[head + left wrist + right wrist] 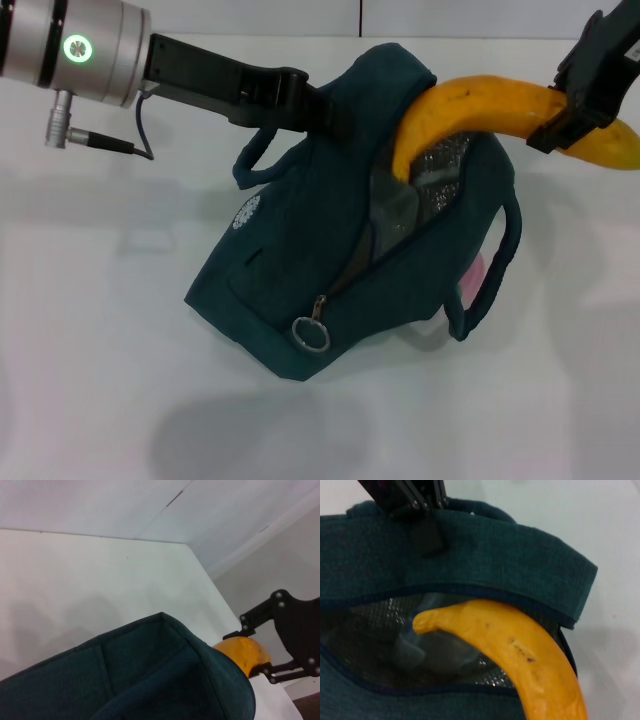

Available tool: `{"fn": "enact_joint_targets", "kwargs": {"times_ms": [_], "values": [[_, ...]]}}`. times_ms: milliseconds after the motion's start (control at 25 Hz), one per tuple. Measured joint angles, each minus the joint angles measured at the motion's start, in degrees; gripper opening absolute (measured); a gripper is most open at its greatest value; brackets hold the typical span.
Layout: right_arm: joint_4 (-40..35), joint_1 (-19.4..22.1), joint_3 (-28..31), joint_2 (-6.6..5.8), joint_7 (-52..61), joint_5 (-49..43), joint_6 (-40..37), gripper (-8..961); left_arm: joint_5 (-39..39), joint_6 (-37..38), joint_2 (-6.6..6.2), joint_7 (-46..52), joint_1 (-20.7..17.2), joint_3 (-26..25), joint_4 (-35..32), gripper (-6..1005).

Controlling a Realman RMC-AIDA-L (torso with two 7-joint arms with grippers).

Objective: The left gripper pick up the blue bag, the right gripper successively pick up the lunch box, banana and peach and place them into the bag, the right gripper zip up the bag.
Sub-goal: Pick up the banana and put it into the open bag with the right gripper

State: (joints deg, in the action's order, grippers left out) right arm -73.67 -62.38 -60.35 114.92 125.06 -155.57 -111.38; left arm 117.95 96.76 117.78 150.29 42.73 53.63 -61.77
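Right gripper (560, 128), black, clamped on the thick end of the banana (480, 110), high at the far right of the head view. Banana's narrow tip angled down over the unzipped mouth of the blue bag (330, 270), just inside the opening, not yet let go. Left gripper (325, 108) pinched on the bag's upper edge, holding the mouth up. Inside, against silvery lining, a clear container, probably the lunch box (427, 652), already placed. Something pink (470, 278) behind the bag, possibly the peach. Left to do, judging by this: banana release, peach, zipping; zipper ring pull (311, 334) hanging at the near end.
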Motion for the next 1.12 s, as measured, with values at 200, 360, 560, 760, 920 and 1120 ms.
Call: {"fn": "enact_joint_targets", "kwargs": {"times_ms": [200,360,560,760,920,1120], "values": [[2.91,-2.22,-3.75,0.28,2.51,-4.62,2.31,436,0.00,0.01,0.00,0.00,0.04,0.26,0.00,57],[3.42,-2.40,-6.56,0.39,4.26,-6.70,5.94,437,0.00,0.01,0.11,0.00,0.06,0.32,0.00,57],[4.33,-2.67,-10.56,0.44,5.82,-7.60,7.65,437,0.00,0.01,0.28,0.00,0.41,0.87,0.01,57],[6.39,-2.98,-14.43,1.03,5.87,-6.43,7.56,438,0.00,0.01,0.42,0.00,0.79,1.04,0.35,57],[6.45,-3.13,-15.10,0.82,5.40,-1.01,6.60,439,0.00,-0.05,0.43,-0.08,0.79,1.04,0.41,57],[4.65,-3.91,-12.46,0.47,5.21,1.53,3.71,440,0.26,-0.04,0.43,-0.16,0.78,1.04,0.69,57]]}}
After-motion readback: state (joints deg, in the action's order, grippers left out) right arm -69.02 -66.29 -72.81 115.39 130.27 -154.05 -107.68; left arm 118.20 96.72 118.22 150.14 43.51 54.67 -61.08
